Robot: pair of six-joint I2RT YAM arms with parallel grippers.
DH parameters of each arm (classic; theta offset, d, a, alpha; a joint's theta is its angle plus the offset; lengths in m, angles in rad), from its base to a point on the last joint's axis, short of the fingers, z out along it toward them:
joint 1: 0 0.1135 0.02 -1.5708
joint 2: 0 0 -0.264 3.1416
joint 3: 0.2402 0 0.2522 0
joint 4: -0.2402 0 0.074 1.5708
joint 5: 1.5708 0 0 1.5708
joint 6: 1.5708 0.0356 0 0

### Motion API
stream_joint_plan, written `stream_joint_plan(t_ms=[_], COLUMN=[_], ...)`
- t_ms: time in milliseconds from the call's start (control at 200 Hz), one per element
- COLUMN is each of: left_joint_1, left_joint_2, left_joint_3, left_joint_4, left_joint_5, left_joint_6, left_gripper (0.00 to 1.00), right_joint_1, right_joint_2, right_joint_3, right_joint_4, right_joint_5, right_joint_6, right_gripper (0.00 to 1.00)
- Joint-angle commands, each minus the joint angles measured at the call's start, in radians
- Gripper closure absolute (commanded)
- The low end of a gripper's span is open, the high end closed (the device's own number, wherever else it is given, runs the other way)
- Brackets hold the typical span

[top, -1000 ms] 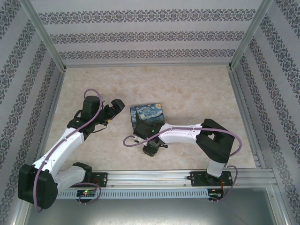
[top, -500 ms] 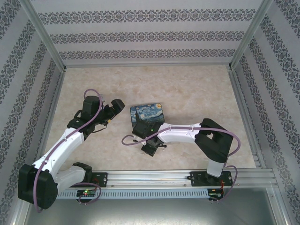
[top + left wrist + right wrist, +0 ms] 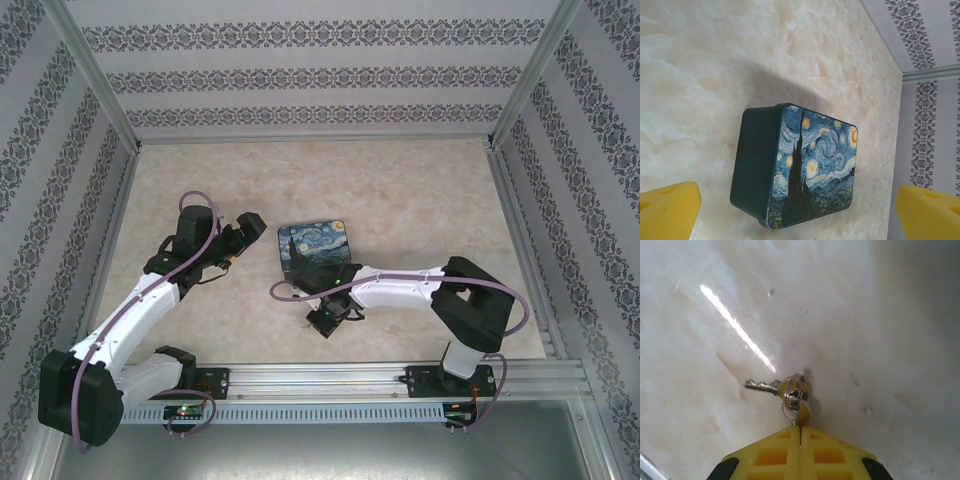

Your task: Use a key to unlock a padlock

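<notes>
Your right gripper (image 3: 800, 432) has its yellow fingers pressed together on the brass head of one key in the key bunch (image 3: 790, 389), at the bottom centre of the right wrist view. The ring and a silver key sit just above the fingertips, with the blade pointing toward the left of the frame. You cannot tell whether they touch the marble tabletop (image 3: 880, 315). In the top view this gripper is at lower centre, just below the Starry Night tin (image 3: 315, 246). Your left gripper (image 3: 799, 210) has its fingers wide apart, one in each bottom corner of the left wrist view. The tin rests on the tabletop beyond and between them.
</notes>
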Motion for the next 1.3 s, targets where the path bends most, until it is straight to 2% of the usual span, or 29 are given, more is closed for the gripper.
stream_joint_plan(t_ms=[0, 285, 829, 914, 999, 1104, 1294], left_joint_1=[0.012, 0.011, 0.011, 0.012, 0.012, 0.011, 0.011], left_joint_2=[-0.012, 0.002, 0.009, 0.012, 0.012, 0.014, 0.014], left_joint_3=[-0.019, -0.03, -0.03, -0.029, -0.027, -0.028, -0.027], left_joint_4=[0.016, 0.034, 0.043, 0.045, 0.046, 0.047, 0.048], left_joint_5=[0.013, 0.032, 0.039, 0.041, 0.04, 0.039, 0.038], left_joint_6=[-0.006, -0.018, -0.019, -0.021, -0.021, -0.022, -0.023], left_gripper=[0.0, 0.0, 0.0, 0.0, 0.0, 0.0, 0.0], right_joint_1=[0.005, 0.0, 0.001, 0.002, 0.003, 0.001, 0.002], right_joint_2=[-0.05, -0.113, -0.147, -0.16, -0.159, -0.138, -0.077], right_joint_3=[-0.031, -0.072, -0.141, -0.128, -0.099, -0.064, -0.014], right_joint_4=[-0.015, 0.034, 0.036, 0.027, -0.002, -0.018, -0.007], right_joint_5=[-0.024, -0.042, -0.038, -0.03, -0.012, -0.014, -0.024], right_joint_6=[0.099, 0.231, 0.277, 0.258, 0.233, 0.211, 0.185], right_gripper=[1.0, 1.0, 1.0, 0.75, 0.61, 0.58, 0.59])
